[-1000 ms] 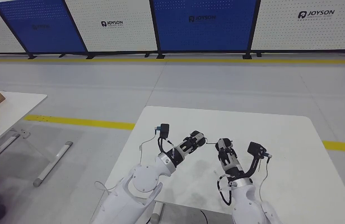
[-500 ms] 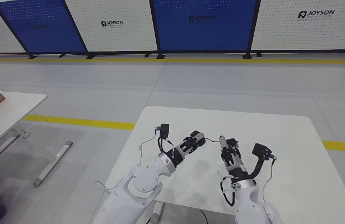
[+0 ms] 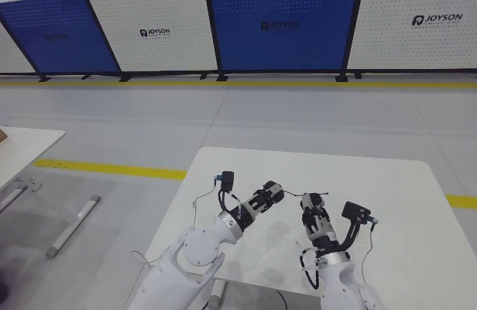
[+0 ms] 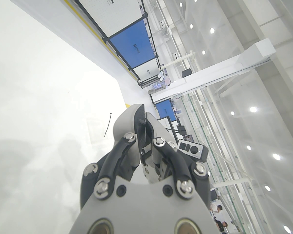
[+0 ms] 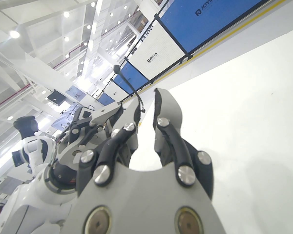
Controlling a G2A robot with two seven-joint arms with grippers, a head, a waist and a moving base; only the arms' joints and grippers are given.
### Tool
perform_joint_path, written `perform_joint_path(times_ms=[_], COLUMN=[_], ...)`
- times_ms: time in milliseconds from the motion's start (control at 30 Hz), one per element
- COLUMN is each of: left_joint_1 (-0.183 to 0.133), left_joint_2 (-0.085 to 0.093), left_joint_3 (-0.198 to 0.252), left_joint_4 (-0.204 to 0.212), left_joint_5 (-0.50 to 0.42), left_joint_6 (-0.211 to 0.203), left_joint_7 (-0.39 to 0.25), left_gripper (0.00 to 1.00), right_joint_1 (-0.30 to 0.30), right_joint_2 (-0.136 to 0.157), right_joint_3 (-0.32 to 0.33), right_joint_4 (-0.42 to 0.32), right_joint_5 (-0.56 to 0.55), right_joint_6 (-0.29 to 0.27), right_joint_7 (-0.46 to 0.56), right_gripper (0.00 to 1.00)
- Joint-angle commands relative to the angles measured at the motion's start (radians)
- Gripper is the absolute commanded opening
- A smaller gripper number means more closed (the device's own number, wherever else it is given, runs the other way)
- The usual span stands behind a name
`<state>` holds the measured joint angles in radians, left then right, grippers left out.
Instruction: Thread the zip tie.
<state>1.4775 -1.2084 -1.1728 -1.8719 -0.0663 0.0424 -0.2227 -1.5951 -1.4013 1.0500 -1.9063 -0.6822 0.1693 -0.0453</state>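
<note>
- Right gripper (image 5: 147, 96): fingers spread, nothing between them, over the middle of the white table (image 3: 378, 178)
- Black zip tie (image 5: 128, 83): touches one fingertip, juts into the air at that gripper's 12 o'clock
- Left gripper (image 4: 144, 113): fingers pressed together, holding the tie's left end
</note>
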Motion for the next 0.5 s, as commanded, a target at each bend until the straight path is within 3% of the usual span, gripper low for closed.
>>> perform_joint_path(times_ms=[0,467], left_joint_1=[0.000,0.000], left_joint_2=[0.000,-0.001], left_joint_3=[0.000,0.003], left_joint_4=[0.000,0.001], left_joint_5=[0.000,0.000], left_joint_6=[0.000,-0.003], left_joint_7=[0.000,0.005], left_gripper=[0.00,0.00], right_joint_1=[0.001,0.006], right_joint_2=[0.000,-0.002], right_joint_3=[0.000,-0.003], right_joint_4=[0.000,0.002], right_joint_5=[-0.004,-0.022], right_joint_6=[0.002,-0.005], right_joint_7=[-0.003,0.028], right_gripper=[0.00,0.00])
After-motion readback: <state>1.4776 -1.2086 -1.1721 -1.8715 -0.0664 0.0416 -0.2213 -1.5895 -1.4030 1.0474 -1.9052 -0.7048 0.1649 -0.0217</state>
